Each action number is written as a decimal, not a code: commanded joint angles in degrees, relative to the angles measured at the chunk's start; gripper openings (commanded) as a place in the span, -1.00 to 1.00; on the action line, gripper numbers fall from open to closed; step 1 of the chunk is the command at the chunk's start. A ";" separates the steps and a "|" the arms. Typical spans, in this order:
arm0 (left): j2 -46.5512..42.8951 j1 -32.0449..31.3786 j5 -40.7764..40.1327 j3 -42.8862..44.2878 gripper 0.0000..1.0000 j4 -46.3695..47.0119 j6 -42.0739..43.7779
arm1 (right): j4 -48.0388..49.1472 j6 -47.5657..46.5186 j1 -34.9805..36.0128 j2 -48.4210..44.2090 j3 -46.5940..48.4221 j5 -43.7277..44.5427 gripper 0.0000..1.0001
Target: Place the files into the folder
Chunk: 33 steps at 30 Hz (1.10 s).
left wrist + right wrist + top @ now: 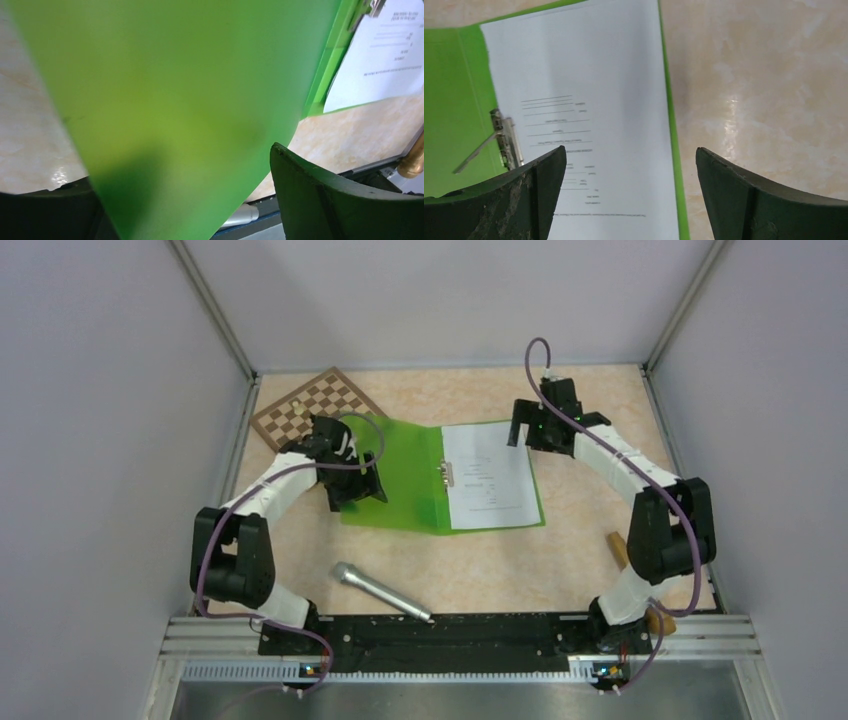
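1. Files lie flat on the right half of the open folder, their left edge just beside the metal clip. The main step looks done.
2. Can't tell if the sheets are under the clip. Its lever sticks out to the side.
3. Left gripper: jaws spread. The folder's left cover runs up through the gap, raised off the table. It doesn't look clamped.
4. Right gripper: jaws apart, empty, hovering over the files' far right corner.
5. Remaining, my read: swing the cover over the sheets and shut the folder.
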 commanded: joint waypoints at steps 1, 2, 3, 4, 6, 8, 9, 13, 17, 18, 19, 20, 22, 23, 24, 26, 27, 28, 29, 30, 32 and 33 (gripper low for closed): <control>-2.43 -4.59 0.20 -0.55 0.62 1.30 -2.57 | -2.81 -1.22 4.53 -1.00 6.92 -0.17 0.98; -2.59 -5.70 0.17 -0.69 0.62 1.57 -3.10 | -3.49 -1.24 5.45 -0.40 8.20 -0.18 0.98; -2.71 -6.88 0.12 -1.02 0.61 2.23 -3.71 | -4.27 -1.24 6.41 0.27 9.51 -0.09 0.98; -2.81 -8.02 0.13 -1.57 0.61 2.84 -4.57 | -4.77 -1.22 7.30 1.06 10.42 0.03 0.98; -3.01 -9.43 1.55 -3.18 0.61 4.47 -6.51 | -5.50 -0.91 9.10 1.98 11.97 0.18 0.98; -3.18 -10.70 2.20 -4.27 0.61 5.28 -7.81 | -5.69 -0.48 10.45 2.47 12.76 0.36 0.98; -3.38 -11.27 2.12 -4.23 0.61 4.97 -7.88 | -5.72 -0.21 11.01 2.63 12.87 0.40 0.98; -5.59 -12.76 -0.85 -1.43 0.61 0.11 -5.85 | -5.28 0.26 13.64 3.56 13.38 0.51 0.98; -7.65 -12.55 -10.37 3.89 0.64 -7.73 -2.19 | -6.92 1.79 16.23 5.64 15.18 1.86 0.98; -8.00 -12.44 -12.94 5.46 0.65 -9.49 -1.58 | -7.44 2.45 16.32 6.23 15.54 1.43 0.98; -8.45 -12.15 -14.70 6.93 0.65 -10.89 -0.80 | -7.80 2.79 16.31 6.79 15.70 1.28 0.98; -8.83 -11.91 -16.14 8.40 0.65 -12.03 -0.18 | -7.72 3.05 16.46 7.06 15.47 1.34 0.98; -9.63 -10.99 -19.83 10.95 0.65 -13.67 0.68 | -7.49 3.41 16.88 7.47 15.50 1.74 0.98; -10.02 -10.48 -20.92 12.20 0.65 -14.32 1.04 | -8.12 3.29 17.12 7.86 16.19 1.41 0.96; -10.31 -9.84 -21.75 13.33 0.65 -14.82 1.24 | -9.38 2.92 17.60 8.56 17.21 1.50 0.93; -10.83 -8.61 -22.45 15.46 0.65 -14.88 1.43 | -11.59 0.89 19.37 10.14 19.52 3.87 0.86; -11.06 -8.07 -22.12 16.37 0.65 -14.52 1.34 | -12.35 0.07 20.58 10.88 20.42 5.79 0.80; -11.22 -7.78 -20.96 17.28 0.65 -13.79 1.16 | -12.75 -0.47 21.59 11.52 21.13 7.17 0.74; -11.39 -7.62 -19.66 17.52 0.65 -12.70 0.81 | -12.83 -0.61 22.36 12.19 21.63 7.74 0.63; -11.57 -7.53 -18.11 17.40 0.65 -11.05 0.37 | -12.84 -0.59 22.84 12.96 22.09 7.68 0.53; -11.70 -7.49 -14.13 15.83 0.65 -6.43 -0.70 | -12.84 -0.43 23.63 14.16 23.06 7.78 0.27; -11.51 -7.42 -13.10 14.76 0.65 -4.27 -1.41 | -12.88 -0.16 23.91 14.72 23.65 8.24 0.14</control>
